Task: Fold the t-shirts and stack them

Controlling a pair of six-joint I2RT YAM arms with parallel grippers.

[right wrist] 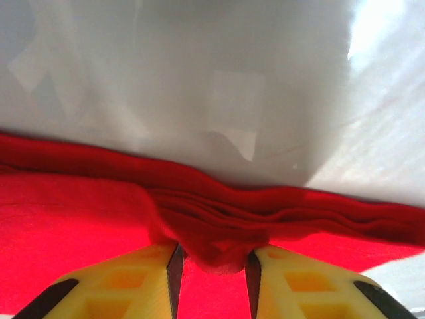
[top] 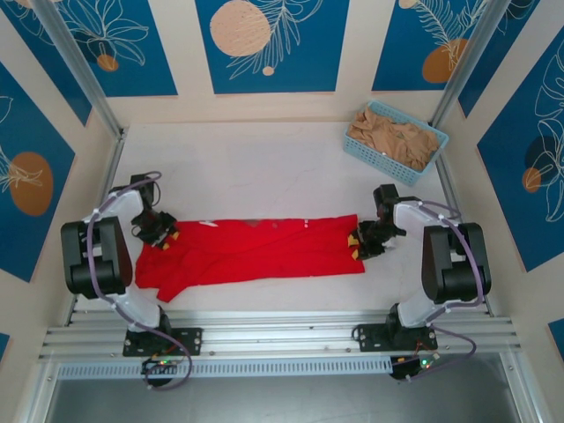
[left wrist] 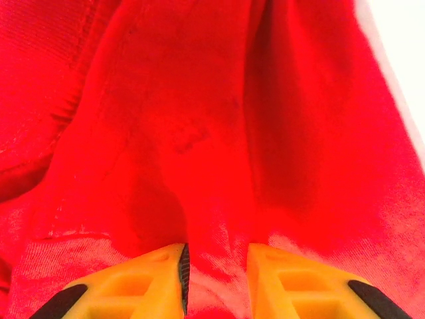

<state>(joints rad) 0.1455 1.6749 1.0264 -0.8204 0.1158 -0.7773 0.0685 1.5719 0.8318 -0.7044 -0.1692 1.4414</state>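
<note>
Lying along the table's (top: 247,167) near edge, one red shirt (top: 264,251) forms a long strip. Left gripper (top: 167,238) pinches its left end, right gripper (top: 355,244) its right end. One basket (top: 381,164) of tan shirts (top: 397,137), too crumpled to count, sits in the far right corner.
</note>
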